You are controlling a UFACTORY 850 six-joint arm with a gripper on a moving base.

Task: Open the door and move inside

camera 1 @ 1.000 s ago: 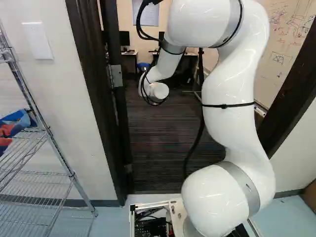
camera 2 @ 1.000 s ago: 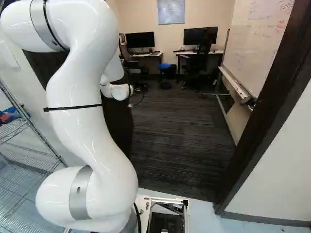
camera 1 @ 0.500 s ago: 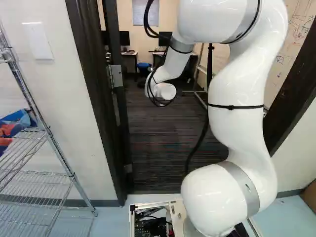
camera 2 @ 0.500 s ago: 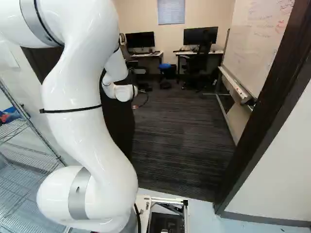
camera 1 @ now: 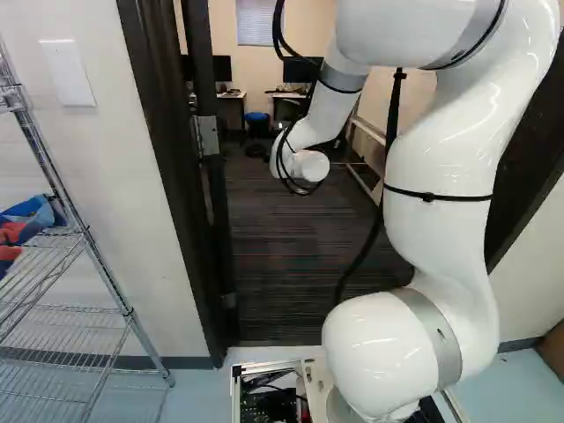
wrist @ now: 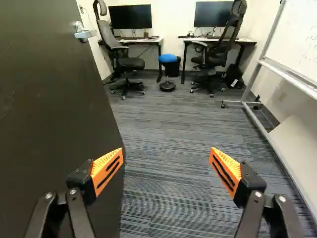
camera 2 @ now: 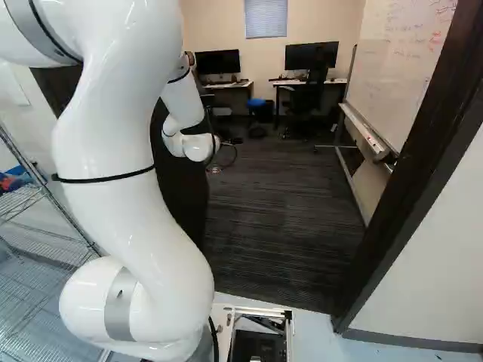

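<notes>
We're running the claw (wrist: 167, 154) wide open, gripping nothing; if the base (camera 2: 256, 311) is veering left, we're risking snagging on the door (wrist: 54, 124).

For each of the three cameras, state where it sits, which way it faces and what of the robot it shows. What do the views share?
Left base view: on the base, behind-left of the arm, facing ahead, slightly down; arm right of the middle.
Right base view: behind-right, facing likewise; arm left of the middle.
Wrist view: on the wrist, looking along the open gripper past the door; only the gripper shows.
Shared: right base and wrist views both show the whiteboard and blue stool.
</notes>
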